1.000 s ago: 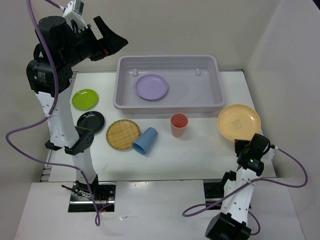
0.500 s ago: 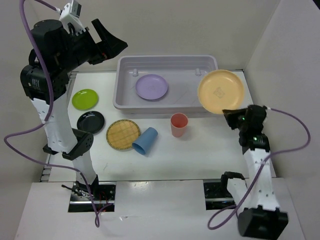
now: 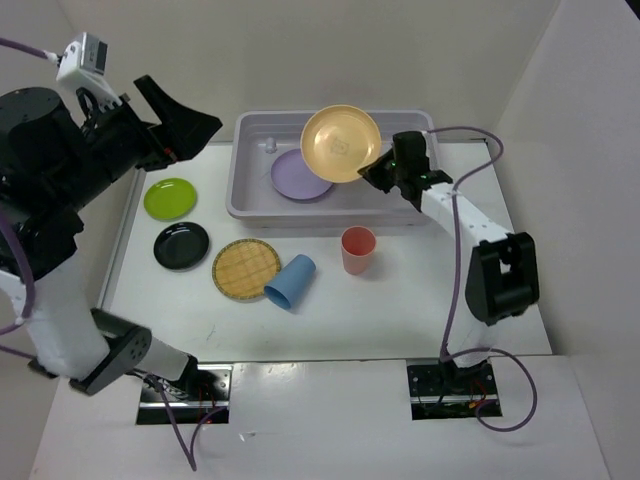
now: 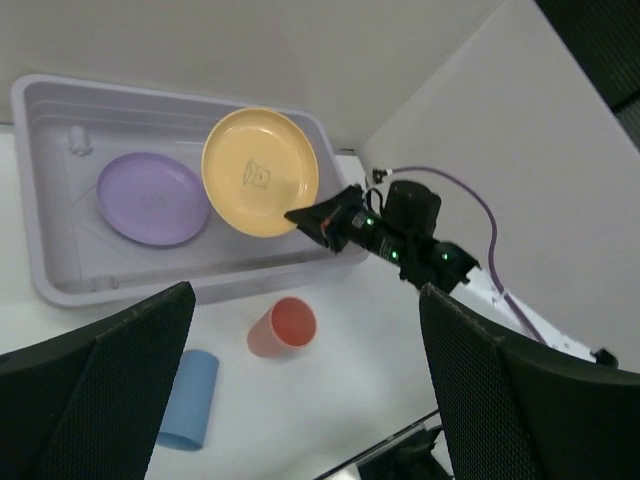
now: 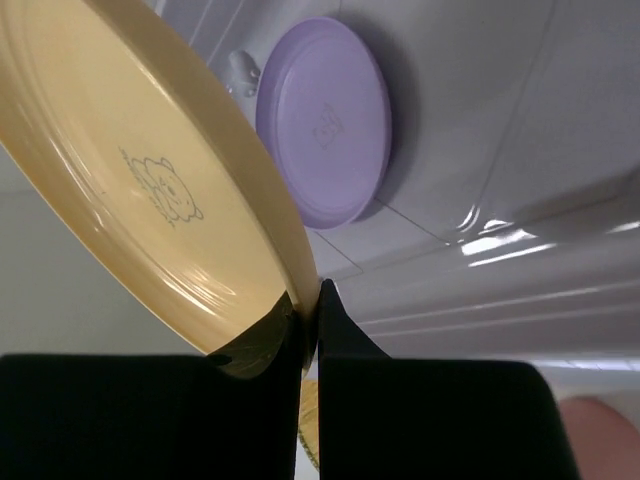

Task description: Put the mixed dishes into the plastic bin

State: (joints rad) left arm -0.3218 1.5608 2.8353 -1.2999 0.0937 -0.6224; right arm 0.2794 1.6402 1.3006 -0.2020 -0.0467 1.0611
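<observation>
My right gripper [image 3: 375, 170] is shut on the rim of the orange-yellow plate [image 3: 341, 143] and holds it tilted above the plastic bin [image 3: 420, 205]; the pinch shows in the right wrist view [image 5: 310, 300]. The lavender plate [image 3: 300, 176] lies inside the bin. On the table lie the lime green plate [image 3: 170, 197], black plate [image 3: 181, 245], woven tan plate [image 3: 245, 268], the blue cup [image 3: 290, 282] on its side and the upright salmon-red cup [image 3: 358, 249]. My left gripper [image 3: 180, 120] is open and empty, raised high at the left.
White walls close in the table at the back and right. The right arm [image 3: 470, 225] stretches over the table's right side toward the bin. In the left wrist view the bin [image 4: 60, 290] and both cups show far below.
My right arm swung the orange-yellow plate left from the bin's right end to over its middle. My left arm rose and drew back to the left.
</observation>
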